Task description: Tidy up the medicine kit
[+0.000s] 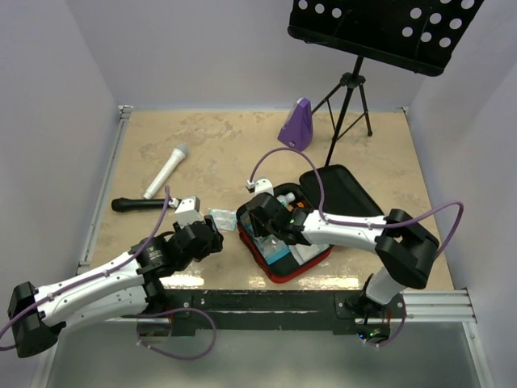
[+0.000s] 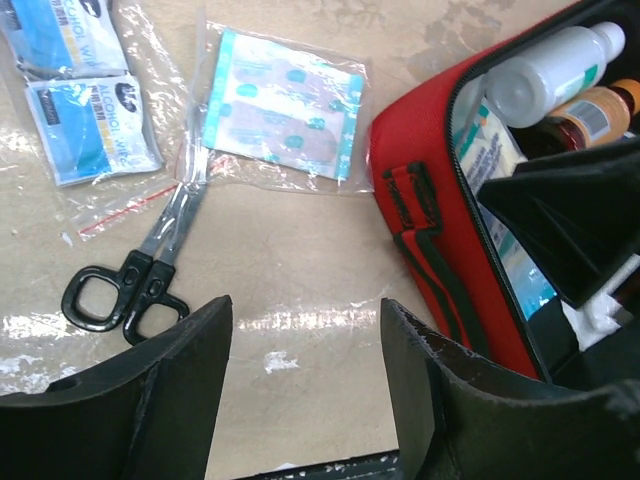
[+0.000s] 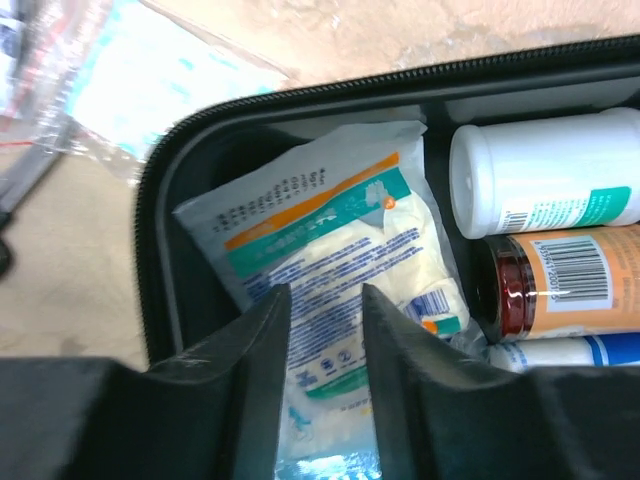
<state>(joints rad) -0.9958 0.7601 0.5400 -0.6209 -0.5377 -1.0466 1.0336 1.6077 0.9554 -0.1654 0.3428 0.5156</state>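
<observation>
A beige marbled desk point(image 1: 202, 162) sat between pale walls, with the open red zip medicine kit point(image 1: 283, 275) near its front centre. The left pincer point(image 2: 305, 305) hung released beside black-handled scissors point(image 2: 150, 265), probably to collect them. The right pincer point(image 3: 325, 292) reached inside the kit over a white gauze packet point(image 3: 330, 230). Whether it was gripping the packet was unclear.

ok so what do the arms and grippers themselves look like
The left arm and right arm have white links with black joints, and a thin purple cable loops along each. The left gripper and right gripper each have two broad matte black fingers, slightly scuffed.
</observation>
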